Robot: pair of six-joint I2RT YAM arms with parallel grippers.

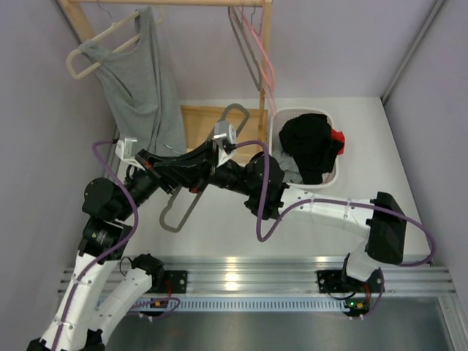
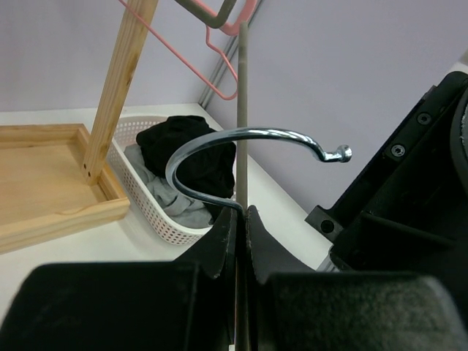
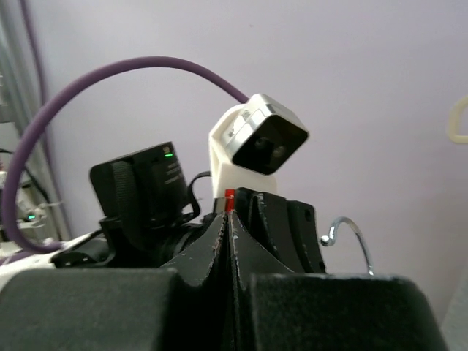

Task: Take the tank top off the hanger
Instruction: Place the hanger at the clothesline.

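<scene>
Left wrist view: left claw clamps the grey hanger; right claw pinched together, contents unclear. Tank top, far-left corner, likely soft, light; grasp hem.

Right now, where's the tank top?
Top view, upper left: the grey tank top hangs on the cream hanger under the wooden rail, left of the white basket.

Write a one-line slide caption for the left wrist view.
Left gripper, jaws shut on a grey hanger just below its chrome hook; white laundry basket behind.
</scene>
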